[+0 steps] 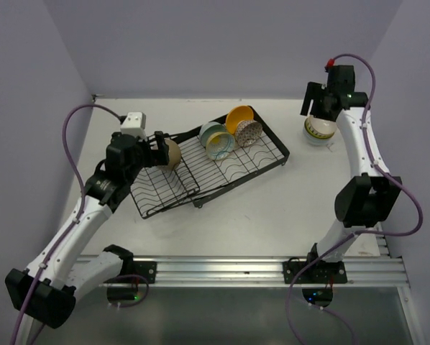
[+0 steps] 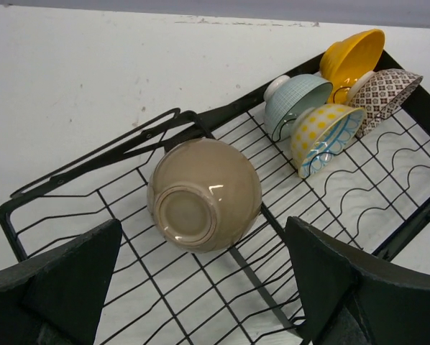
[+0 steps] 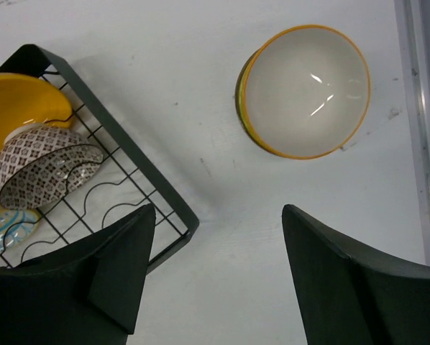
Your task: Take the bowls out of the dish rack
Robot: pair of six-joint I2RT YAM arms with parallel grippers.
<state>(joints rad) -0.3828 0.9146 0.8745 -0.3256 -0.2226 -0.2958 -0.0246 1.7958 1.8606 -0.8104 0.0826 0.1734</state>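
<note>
The black wire dish rack (image 1: 229,169) lies slanted mid-table. A beige bowl (image 1: 170,152) lies on its side at the rack's left end, foot toward my left wrist camera (image 2: 204,194). My left gripper (image 1: 157,149) is open, its fingers still well above and short of this bowl. At the rack's far end lean an orange-yellow bowl (image 1: 239,117), a pale teal bowl (image 1: 212,132), a yellow-dotted bowl (image 1: 221,146) and a brown-patterned bowl (image 1: 249,132). A yellow-rimmed bowl with a white inside (image 3: 306,90) stands upright in a stack on the table right of the rack. My right gripper (image 3: 218,208) is open and empty above it.
The rack's right corner (image 3: 121,140) shows under my right gripper. A metal rail (image 1: 222,269) runs along the table's near edge. Purple walls close in the back and sides. The table's right edge (image 3: 416,144) is close to the standing bowl.
</note>
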